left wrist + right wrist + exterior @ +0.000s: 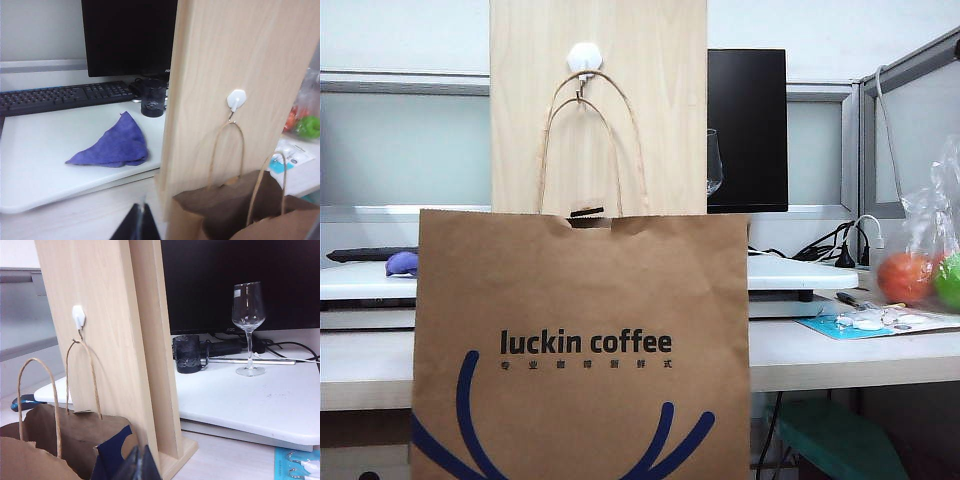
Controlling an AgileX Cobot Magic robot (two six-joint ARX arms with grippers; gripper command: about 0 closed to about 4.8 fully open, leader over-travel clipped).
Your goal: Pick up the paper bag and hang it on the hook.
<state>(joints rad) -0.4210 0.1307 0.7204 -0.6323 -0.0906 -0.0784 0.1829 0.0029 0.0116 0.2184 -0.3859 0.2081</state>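
Left fingers (137, 220) clenched empty, right fingers (140, 462) clenched, paper bag (582, 340) hanging on hook (583, 60).

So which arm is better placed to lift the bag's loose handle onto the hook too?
Neither clearly. The right gripper, shut, sits close beside the paper bag and its loose handle; the left gripper, also shut, is close beside the bag too.

Paper bag (235, 212) hanging on the hook (235, 102)

One handle loops over it; the left end effector (139, 225), closed and empty, sits beside the bag.
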